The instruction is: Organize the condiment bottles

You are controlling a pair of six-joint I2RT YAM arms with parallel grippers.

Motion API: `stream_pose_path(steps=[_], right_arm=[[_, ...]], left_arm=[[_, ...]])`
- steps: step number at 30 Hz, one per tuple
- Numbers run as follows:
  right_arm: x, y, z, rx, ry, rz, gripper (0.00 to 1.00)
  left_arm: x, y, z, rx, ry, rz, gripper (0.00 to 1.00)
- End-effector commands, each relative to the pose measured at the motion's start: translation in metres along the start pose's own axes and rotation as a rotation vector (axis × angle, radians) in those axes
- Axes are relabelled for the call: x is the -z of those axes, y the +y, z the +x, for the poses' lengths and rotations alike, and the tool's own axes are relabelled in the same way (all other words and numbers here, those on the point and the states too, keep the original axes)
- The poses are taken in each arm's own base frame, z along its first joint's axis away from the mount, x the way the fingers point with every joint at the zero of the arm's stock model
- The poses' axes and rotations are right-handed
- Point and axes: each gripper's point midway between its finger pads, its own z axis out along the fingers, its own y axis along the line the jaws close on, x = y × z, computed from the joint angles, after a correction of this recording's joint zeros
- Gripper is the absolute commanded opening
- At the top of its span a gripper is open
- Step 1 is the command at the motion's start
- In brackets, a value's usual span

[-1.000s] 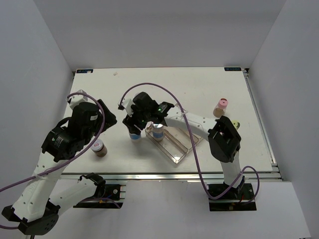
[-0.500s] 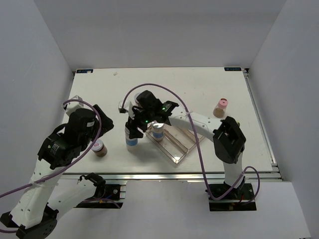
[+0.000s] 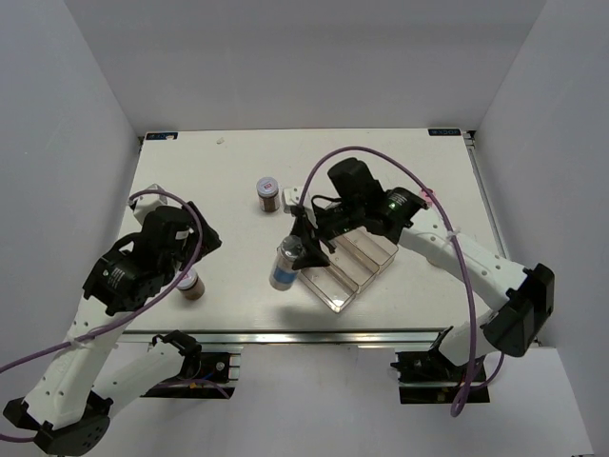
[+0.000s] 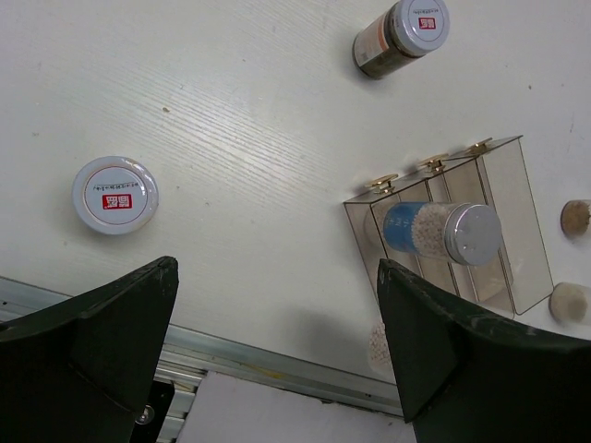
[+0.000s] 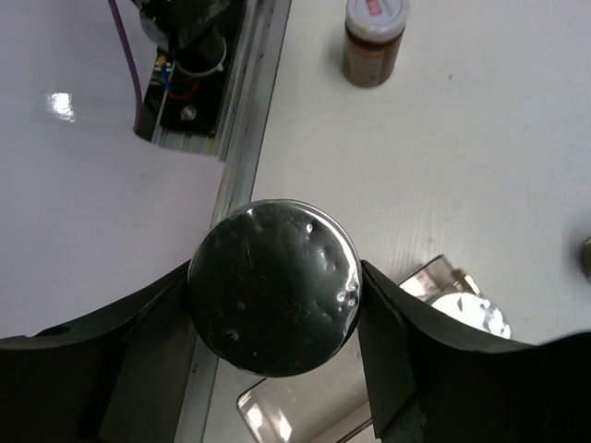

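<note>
Lift since last second: right hand [image 3: 301,249] pinching jar [image 3: 282,271] clear of bench [image 3: 381,171], just left of tray [image 3: 335,303]. Likely slots next beside tray's lone jar [image 4: 434,231]. Left hand [image 4: 277,277] spread, farther left.

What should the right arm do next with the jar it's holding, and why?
Probably swing the right tool rightward over the clear plastic divided tray: it grips a silver-capped, blue-labelled spice jar beside the tray's end, and a matching jar already sits inside.
</note>
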Motion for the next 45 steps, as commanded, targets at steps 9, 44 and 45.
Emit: stream_pose_path(steps=[9,44,45], right_arm=[[0.037,-0.038,0.063,-0.16,0.111,0.314,0.0],[0.028,-0.06,0.136,-0.238,0.214,0.409,0.86],[0.03,-0.058,0.133,-0.236,0.214,0.411,0.87]], left_arm=[[-0.014,-0.008,0.002,-0.021,0.002,-0.005,0.98],[-0.03,0.023,0.027,-0.046,0.088,-0.213,0.98],[-0.03,0.031,0.032,-0.054,0.109,-0.252,0.98]])
